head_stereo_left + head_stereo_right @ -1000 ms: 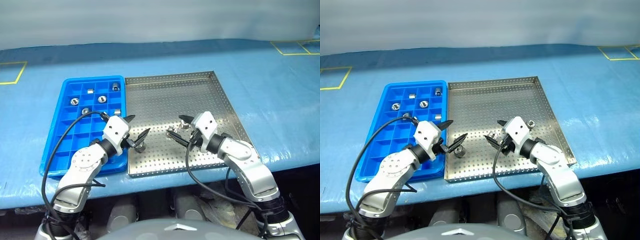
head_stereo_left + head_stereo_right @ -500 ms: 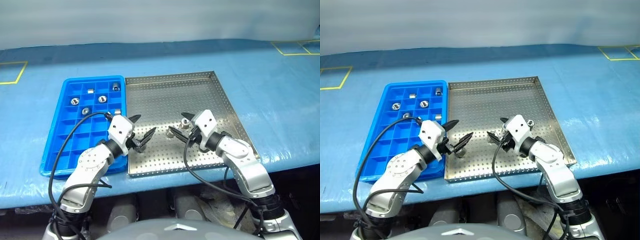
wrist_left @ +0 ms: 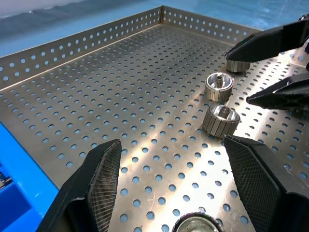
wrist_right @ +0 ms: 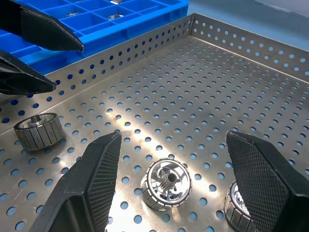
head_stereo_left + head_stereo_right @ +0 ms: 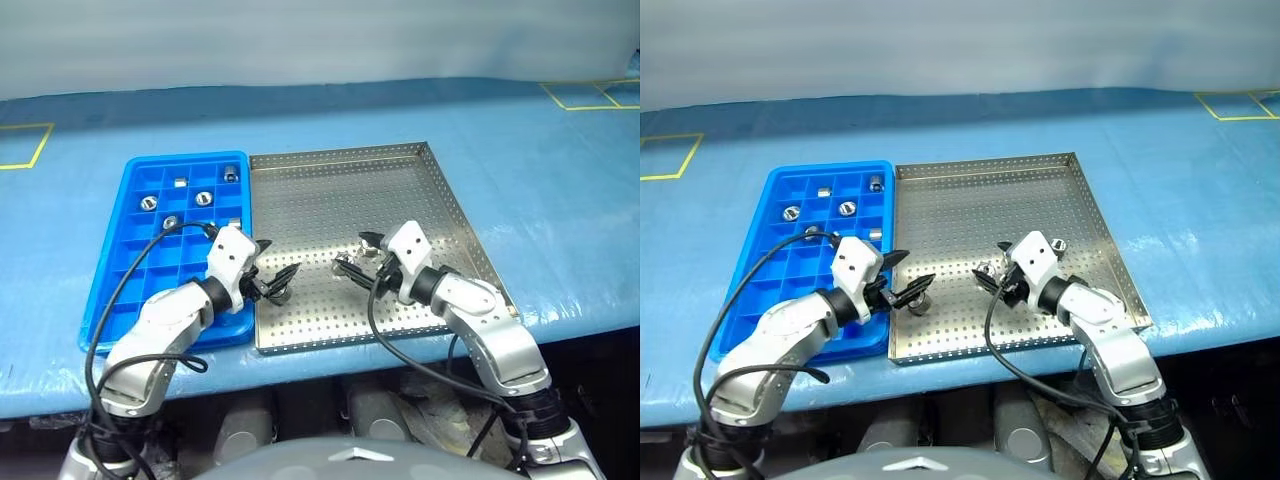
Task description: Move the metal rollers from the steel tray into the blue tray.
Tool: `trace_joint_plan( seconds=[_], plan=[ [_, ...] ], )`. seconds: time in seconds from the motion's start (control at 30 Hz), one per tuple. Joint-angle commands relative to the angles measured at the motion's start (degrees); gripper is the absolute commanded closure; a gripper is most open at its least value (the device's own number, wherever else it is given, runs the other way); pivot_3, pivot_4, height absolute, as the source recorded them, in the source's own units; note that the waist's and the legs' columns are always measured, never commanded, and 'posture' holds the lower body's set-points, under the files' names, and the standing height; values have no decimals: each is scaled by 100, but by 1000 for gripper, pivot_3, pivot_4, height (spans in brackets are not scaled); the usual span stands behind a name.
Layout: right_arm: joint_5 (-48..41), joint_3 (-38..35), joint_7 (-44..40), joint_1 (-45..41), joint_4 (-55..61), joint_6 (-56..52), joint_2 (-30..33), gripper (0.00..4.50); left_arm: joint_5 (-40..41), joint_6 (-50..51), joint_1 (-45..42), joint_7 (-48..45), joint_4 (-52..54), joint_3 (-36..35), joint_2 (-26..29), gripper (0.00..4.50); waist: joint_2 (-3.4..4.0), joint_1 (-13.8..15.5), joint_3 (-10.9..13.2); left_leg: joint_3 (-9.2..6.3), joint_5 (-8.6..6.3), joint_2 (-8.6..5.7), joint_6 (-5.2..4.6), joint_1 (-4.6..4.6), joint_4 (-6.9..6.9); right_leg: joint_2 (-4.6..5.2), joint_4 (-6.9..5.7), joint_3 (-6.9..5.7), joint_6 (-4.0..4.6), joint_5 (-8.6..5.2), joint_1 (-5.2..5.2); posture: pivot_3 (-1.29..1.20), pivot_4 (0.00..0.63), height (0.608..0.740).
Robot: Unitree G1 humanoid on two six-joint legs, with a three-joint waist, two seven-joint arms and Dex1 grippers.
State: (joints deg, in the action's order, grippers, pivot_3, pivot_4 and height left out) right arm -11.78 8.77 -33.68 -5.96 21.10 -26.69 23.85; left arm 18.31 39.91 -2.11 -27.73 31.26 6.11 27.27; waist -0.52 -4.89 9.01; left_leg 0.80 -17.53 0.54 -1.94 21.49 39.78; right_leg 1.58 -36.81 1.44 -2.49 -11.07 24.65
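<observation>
The small shiny silver metal rollers are split between the two trays. About five of them already sit in compartments at the far end of the bright blue plastic tray with its grid of square cells. The others lie on the large perforated steel tray, in its near half. One roller rests close to the near left edge of this tray, just beside the blue tray. Two more lie together toward the near right part, and a further one seems to lie a little past the right arm, though it is small to judge there.

The left gripper hangs just over the roller at the left edge, its two black fingers spread apart and holding nothing. The right gripper is also open and empty, low over the pair of rollers, with one roller between its fingers in the right wrist view.

I judge the step in hand to be the approach for a new pick, with roughly half of the task left. The next move calls for lowering each open claw until a single roller stands between the fingertips, then closing. The two neighbouring rollers are near each other, so the right claw must be centred well.
</observation>
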Motion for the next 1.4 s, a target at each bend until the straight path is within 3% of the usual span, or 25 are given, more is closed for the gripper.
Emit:
trace_joint_plan(
  seconds=[0.03,0.17,0.33,0.57,0.8,1.4],
  plan=[
    [-14,16,18,-106,202,53,-26,850,96,327,-226,-295,447,-4,439,817,-1,0,0,0,0,0,0,0,0,0,0,0,1,-1,0,-157,150,740],
    [29,38,49,-48,229,135,-21,850,160,589,-618,-673,530,87,986,817,-1,8,0,-1,0,0,0,1,0,0,0,-1,3,0,2,-162,150,740],
    [73,120,109,40,262,254,-84,850,-246,517,-1436,-1543,308,878,1918,817,-4,-2,2,0,0,-4,0,2,0,1,1,0,3,0,2,-170,150,740],
    [117,105,202,134,291,384,-138,850,-732,356,-2232,-2367,-215,1648,2525,817,-5,-66,3,4,0,-3,0,4,-2,-3,1,2,-10,-11,6,-199,150,740],
    [133,87,220,153,285,445,-150,850,-1059,226,-2530,-2799,-661,2200,2369,817,-5,-125,3,8,-1,-2,-2,6,-2,-3,3,7,-13,-11,8,-208,150,740],
    [151,36,305,26,214,454,-178,850,-1893,-169,-2929,-3654,-1057,2729,2291,817,-6,-269,4,15,-2,-1,-4,5,-1,-4,0,15,-22,-9,10,-228,150,740]
  ],
)
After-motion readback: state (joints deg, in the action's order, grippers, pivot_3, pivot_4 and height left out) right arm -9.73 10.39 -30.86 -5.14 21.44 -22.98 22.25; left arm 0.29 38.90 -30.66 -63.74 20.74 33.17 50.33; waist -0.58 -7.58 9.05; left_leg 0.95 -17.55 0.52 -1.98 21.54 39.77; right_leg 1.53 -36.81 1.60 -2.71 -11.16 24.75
